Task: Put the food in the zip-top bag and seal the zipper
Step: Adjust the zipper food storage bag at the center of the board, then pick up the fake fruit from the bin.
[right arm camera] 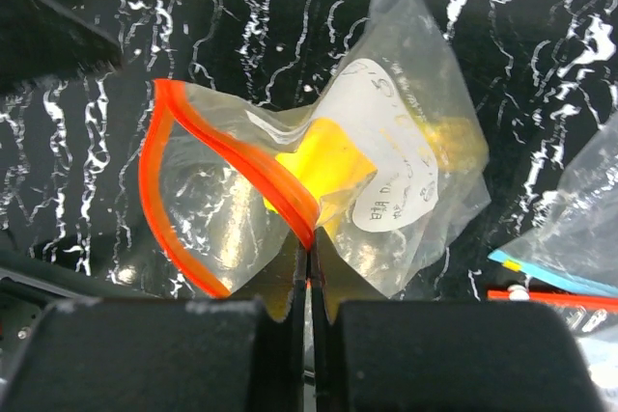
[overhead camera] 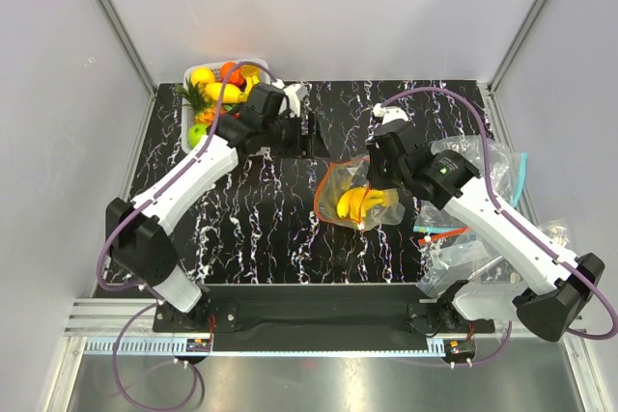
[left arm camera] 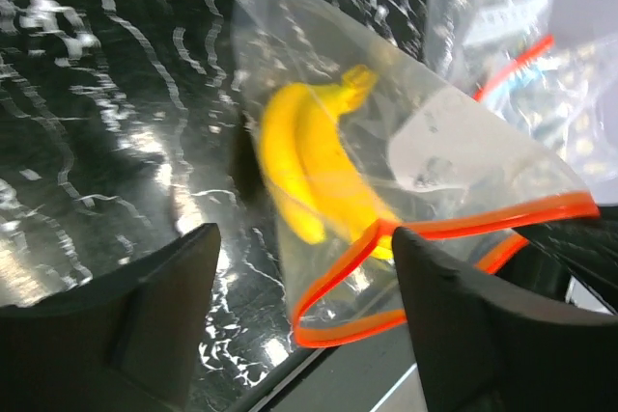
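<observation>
- Zip-top bag (overhead camera: 333,185) lies in the middle of the desk (overhead camera: 251,229) with its mouth gaping leftward. The left wrist view is blurred, and in the right one a white printed patch (right arm camera: 396,176) masks part of the banana bunch (right arm camera: 323,166) inside.
- Right end effector (right arm camera: 311,262) is clenched on the orange-red zipper (right arm camera: 232,156); its fingers hide the pinched spot.
- Left end effector (left arm camera: 304,238) stands released and empty, just short of the bag's mouth.
- A white basket (overhead camera: 190,137) of fruit, partly covered by the left arm, sits back left; other clear bags (overhead camera: 483,156) crowd the right arm.
</observation>
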Tool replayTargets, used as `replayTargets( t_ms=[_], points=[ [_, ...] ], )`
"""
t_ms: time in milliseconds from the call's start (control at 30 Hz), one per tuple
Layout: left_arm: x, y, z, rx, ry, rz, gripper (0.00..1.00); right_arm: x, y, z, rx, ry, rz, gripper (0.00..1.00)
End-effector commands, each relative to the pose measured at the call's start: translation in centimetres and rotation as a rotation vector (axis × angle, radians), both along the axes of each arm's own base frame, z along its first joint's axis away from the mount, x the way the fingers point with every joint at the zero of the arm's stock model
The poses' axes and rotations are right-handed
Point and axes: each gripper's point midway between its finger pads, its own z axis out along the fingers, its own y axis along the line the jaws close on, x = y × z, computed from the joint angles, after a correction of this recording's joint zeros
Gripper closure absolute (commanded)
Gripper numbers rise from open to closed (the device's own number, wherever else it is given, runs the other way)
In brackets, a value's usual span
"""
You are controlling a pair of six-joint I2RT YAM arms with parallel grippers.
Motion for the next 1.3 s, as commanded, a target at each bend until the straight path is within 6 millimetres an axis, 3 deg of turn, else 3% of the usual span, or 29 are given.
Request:
replayTargets(
  t_ms=[0,67,100,267,300,433,567,833,1267],
  points=[
    [1.2,2.9,4.1,-0.012,-0.141,0.083,0.17,0.9,1.0,1.6,0.060,-0.054,0.012,1.00],
    [2.1,5.7,4.9,0.030,-0.177,0.173,0.03,1.0,1.0,1.7,0.056,-0.057,0.014,1.00],
    [2.5,7.0,5.1,0.053,-0.191,0.220,0.01,1.0,1.0,1.9,0.058,-0.061,0.013,1.00],
    [6.1,18.8,5.5,0.308,-0.255,0.580,0.01,0.7,1.3,2.2,0.081,-0.067,0.032,1.00],
    [6.5,20.0,6.2,0.329,-0.271,0.602,0.01,0.7,1.4,2.1,0.081,-0.063,0.035,1.00],
    [8.3,23.8,5.1,0.428,-0.238,0.683,0.01,0.6,1.5,2.5,0.086,-0.068,0.047,1.00],
    [10.2,25.4,2.7,0.506,-0.212,0.722,0.02,0.4,1.5,2.7,0.078,-0.059,0.068,1.00],
    [14.3,26.4,-2.1,0.644,-0.156,0.716,0.04,0.1,1.5,3.1,0.077,-0.065,0.090,1.00],
    [17.9,25.0,-4.6,0.618,-0.174,0.670,0.11,0.5,2.2,1.8,0.068,-0.055,0.113,1.00]
  ],
)
